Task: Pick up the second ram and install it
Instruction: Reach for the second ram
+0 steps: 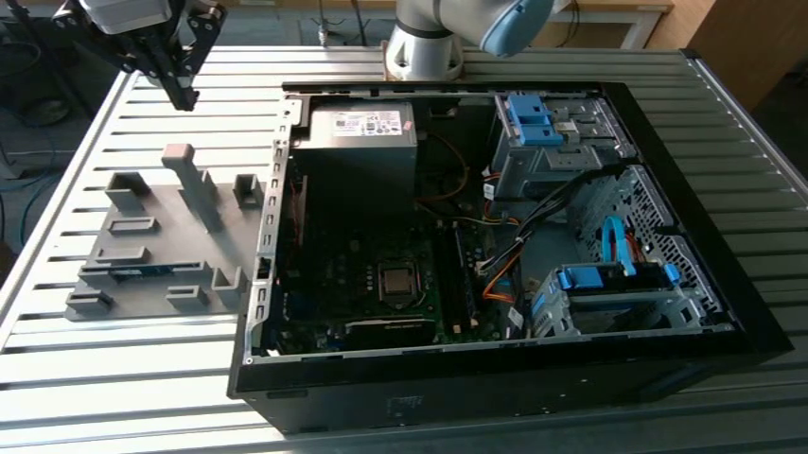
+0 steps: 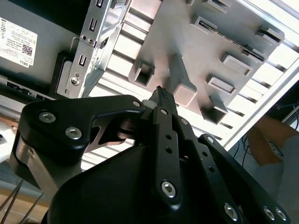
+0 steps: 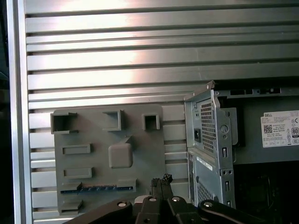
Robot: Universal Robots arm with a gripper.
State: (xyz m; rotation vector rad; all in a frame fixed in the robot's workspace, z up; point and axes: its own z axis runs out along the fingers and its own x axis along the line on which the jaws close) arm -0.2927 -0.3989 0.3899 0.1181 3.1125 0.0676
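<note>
The black two-fingered gripper hangs high over the slatted aluminium table, toward the exterior view's left and well clear of everything below it. Its fingertips are pressed together and it holds nothing; both wrist views show the same closed tips.

Below it on the table lies the grey plastic holder block, with its raised posts and square pockets. The second ram – a long, thin blue-green circuit-board stick – stands on edge in one of the block's long slots, at the end of the block far from the gripper. In the first wrist view the stick shows as a narrow blue-green line across the holder, apart from the fingertips.

Just beside the holder, on the exterior view's right, is the open black desktop computer case, lying on its side with the board, cables and blue drive brackets in plain sight – its metal corner sits near the block
</note>
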